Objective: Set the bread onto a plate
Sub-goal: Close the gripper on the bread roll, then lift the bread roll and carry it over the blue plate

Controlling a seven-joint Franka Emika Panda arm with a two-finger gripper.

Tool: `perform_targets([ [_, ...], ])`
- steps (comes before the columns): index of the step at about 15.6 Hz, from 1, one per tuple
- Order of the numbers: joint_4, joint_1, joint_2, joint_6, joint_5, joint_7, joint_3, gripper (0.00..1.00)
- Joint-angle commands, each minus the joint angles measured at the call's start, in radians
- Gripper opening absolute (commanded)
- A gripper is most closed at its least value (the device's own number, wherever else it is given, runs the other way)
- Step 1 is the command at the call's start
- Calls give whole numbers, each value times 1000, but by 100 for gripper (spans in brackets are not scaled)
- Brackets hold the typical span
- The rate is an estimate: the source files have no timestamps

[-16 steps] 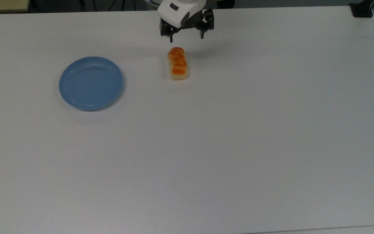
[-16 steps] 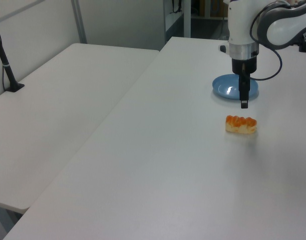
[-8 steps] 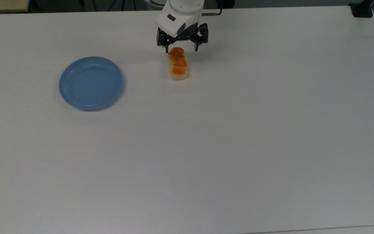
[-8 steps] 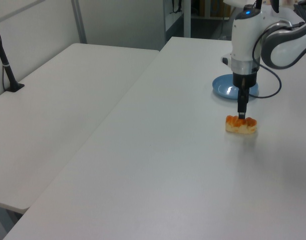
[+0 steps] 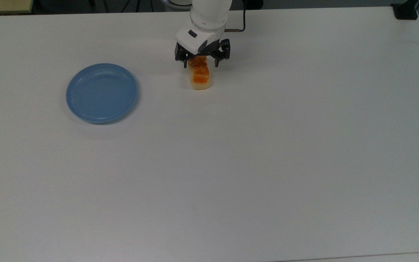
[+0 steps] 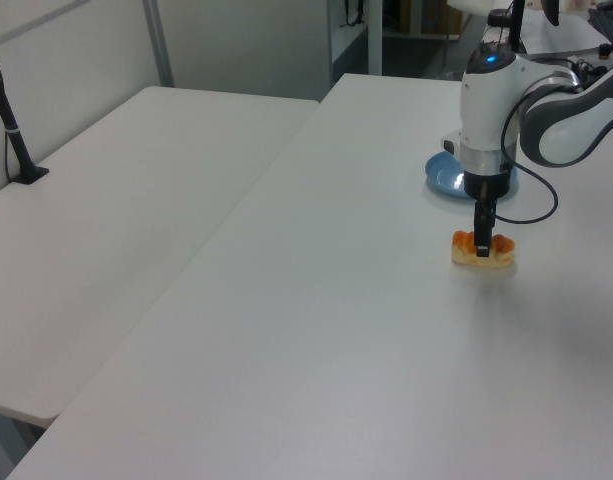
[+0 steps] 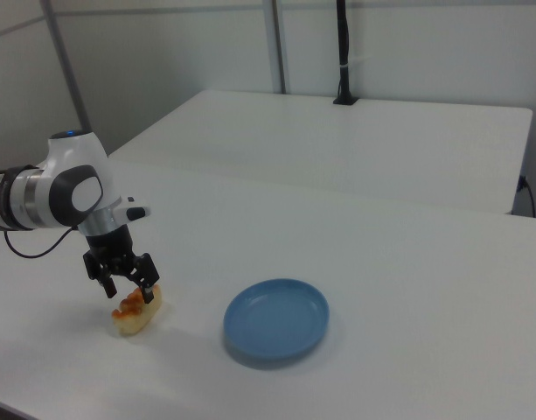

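White table [image 5: 231, 163], claw [image 5: 200, 64] spread astride bread [image 5: 199, 75], plate [image 7: 276, 320] apart

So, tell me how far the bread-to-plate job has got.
Done: the gripper has reached the small oblong orange-glazed bread loaf, open fingers straddling one end.
In hand: nothing gripped; the loaf lies on the white table.
Left: close, lift, carry to the empty round light-blue plastic plate, release.

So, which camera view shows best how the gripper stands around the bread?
The top view: the open gripper has one finger on each side of the bread, at its far end. The right view also shows it open, with the loaf under it. In the left view the gripper is seen edge-on, in front of the loaf.
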Motion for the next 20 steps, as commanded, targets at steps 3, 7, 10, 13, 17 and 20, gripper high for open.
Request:
perform_targets([
  [3,-20,-6,41,81,-80,84,2,97],
  [7,-17,2,42,71,-97,118,1,53],
  [10,-3,2,22,51,-97,153,2,44],
  [13,14,-4,6,17,-97,153,2,43],
  [17,93,-38,-23,-83,-87,135,-1,43],
  [20,210,-90,-14,-120,-45,101,-10,43],
])
